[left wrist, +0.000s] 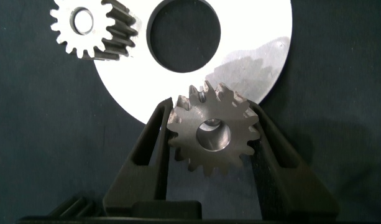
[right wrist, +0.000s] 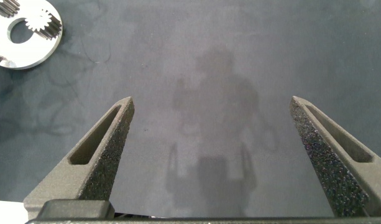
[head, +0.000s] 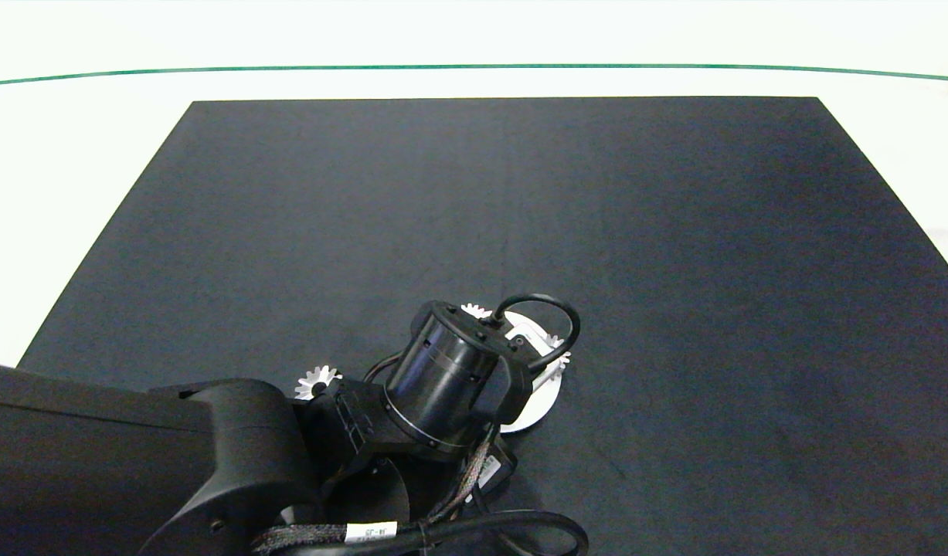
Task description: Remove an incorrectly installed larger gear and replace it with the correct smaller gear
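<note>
Honestly, the left gripper point(left wrist: 210, 134) has a gear point(left wrist: 212, 129) pinched between its fingers over the edge of the white round plate point(left wrist: 265, 37), and with those long pointed teeth I'd guess it's the larger gear coming off. If so, lift it straight and drop it well away from the plate.

From overhead the arm hides some of that; you see part of the plate with gear teeth at its rim, and a loose gear point(head: 317, 381) on the black mat point(head: 674, 270) near the arm. The left wrist camera also shows a small gear point(left wrist: 91, 28) at the plate's rim. The right gripper point(right wrist: 218, 158) hangs wide open over bare mat, well apart.
</note>
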`<state>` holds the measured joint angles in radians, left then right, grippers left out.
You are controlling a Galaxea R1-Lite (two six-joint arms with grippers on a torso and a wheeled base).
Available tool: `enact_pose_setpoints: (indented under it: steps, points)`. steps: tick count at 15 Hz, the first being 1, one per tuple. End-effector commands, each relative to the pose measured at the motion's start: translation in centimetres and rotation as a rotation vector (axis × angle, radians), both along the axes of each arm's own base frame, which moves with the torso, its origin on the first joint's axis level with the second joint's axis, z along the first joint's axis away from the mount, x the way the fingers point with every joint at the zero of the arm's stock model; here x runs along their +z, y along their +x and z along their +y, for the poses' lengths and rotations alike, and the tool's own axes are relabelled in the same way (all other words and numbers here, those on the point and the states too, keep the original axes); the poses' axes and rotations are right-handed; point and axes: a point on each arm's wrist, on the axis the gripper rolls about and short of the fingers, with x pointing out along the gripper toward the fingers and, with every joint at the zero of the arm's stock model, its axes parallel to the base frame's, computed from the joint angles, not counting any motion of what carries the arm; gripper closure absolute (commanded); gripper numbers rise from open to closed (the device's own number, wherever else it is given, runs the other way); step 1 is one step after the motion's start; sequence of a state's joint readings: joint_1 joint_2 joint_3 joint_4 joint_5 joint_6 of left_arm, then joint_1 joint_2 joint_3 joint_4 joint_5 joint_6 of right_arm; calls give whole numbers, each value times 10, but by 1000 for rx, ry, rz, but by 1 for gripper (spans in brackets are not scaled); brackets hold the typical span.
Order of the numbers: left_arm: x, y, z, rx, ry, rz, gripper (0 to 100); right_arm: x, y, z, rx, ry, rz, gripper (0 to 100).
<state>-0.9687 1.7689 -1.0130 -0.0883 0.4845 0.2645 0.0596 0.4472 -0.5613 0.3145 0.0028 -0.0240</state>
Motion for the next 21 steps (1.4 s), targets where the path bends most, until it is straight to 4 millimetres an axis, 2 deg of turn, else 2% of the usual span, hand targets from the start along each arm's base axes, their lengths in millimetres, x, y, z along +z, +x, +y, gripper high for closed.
enact_pose_setpoints:
  steps: [1,6,10,21]
  points:
    - [-2,3,-1,9,5,0,90,0,0,0,0,1,2,0]
    - [-6,11,4,35,19,8,90,-1,0,0,0,1,4,0]
    - [-2,7,9,33,15,2,90,-1,0,0,0,1,4,0]
    - [6,11,4,28,45,13,90,-2,0,0,2,1,5,0]
